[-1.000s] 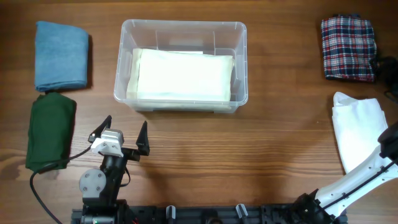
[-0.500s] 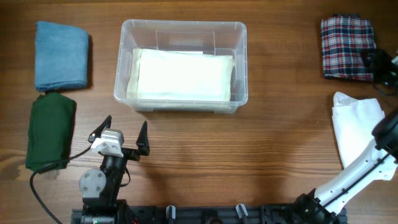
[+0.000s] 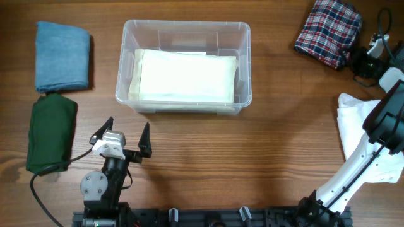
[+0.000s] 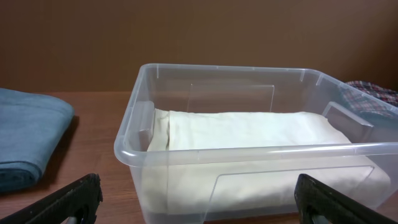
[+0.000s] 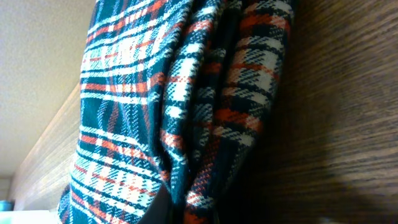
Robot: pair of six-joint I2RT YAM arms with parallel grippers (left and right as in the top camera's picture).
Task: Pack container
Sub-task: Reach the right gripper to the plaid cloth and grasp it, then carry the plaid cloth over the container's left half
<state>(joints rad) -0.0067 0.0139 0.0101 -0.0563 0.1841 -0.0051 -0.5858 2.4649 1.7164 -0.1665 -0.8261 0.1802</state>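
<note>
The clear plastic container (image 3: pixel 184 26) stands at the table's middle back with a folded cream cloth (image 3: pixel 186 75) lying flat inside it. In the left wrist view the container (image 4: pixel 249 151) sits just beyond my left gripper (image 4: pixel 199 208), and the cream cloth (image 4: pixel 249 127) shows through its wall. My left gripper (image 3: pixel 124 141) is open and holds nothing, in front of the container. At the far right back, my right gripper (image 3: pixel 357 60) is shut on the near edge of a folded plaid cloth (image 3: pixel 328 30). The plaid cloth (image 5: pixel 155 93) fills the right wrist view, pinched at the bottom of the frame by my right gripper (image 5: pixel 205 214).
A folded blue cloth (image 3: pixel 62 55) and a dark green cloth (image 3: pixel 50 132) lie at the left. A white cloth (image 3: pixel 363 135) lies at the right, partly under my right arm. The plaid cloth (image 4: pixel 373 93) peeks out behind the container's right end.
My right gripper reached the plaid cloth and closed on its edge. The cloth has shifted left and turned from where it lay. The left arm has not moved.
</note>
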